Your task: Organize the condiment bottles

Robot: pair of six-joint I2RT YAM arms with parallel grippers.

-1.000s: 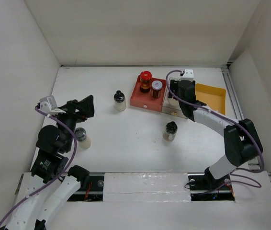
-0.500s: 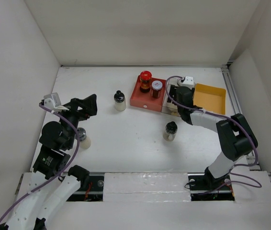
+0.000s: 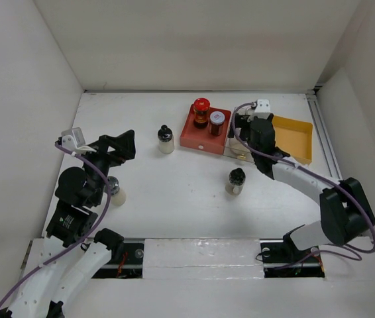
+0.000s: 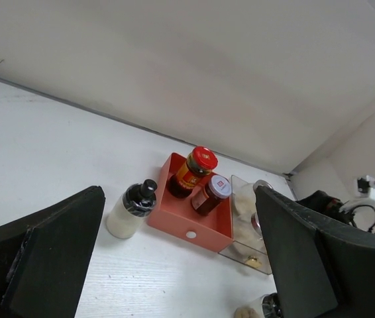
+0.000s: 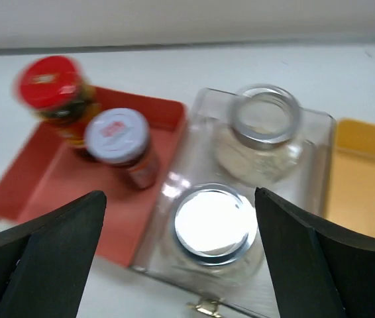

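Red-lidded jar [image 3: 201,112] and white-lidded jar [image 3: 216,122] stand upright in the red tray [image 3: 197,139], upper centre; left gripper [image 4: 179,199] and right gripper [image 5: 179,195] gape empty.

- A red-lidded jar [image 3: 201,111] and a silver-lidded jar [image 3: 216,122] stand in a red tray [image 3: 191,136].
- A black-capped shaker [image 3: 165,140] stands just left of it; a second shaker [image 3: 235,181] stands off its near right corner.

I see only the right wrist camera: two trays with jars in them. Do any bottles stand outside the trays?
Observer: Yes, three. A black-capped shaker stands left of the red tray.
Operator: Where are the other two?
Observer: A dark-capped shaker stands on the near side of the clear tray; a pale jar stands beside the left arm.
Operator: Does that arm hold something?
Observer: No, the left fingers are wide apart, nothing between them.
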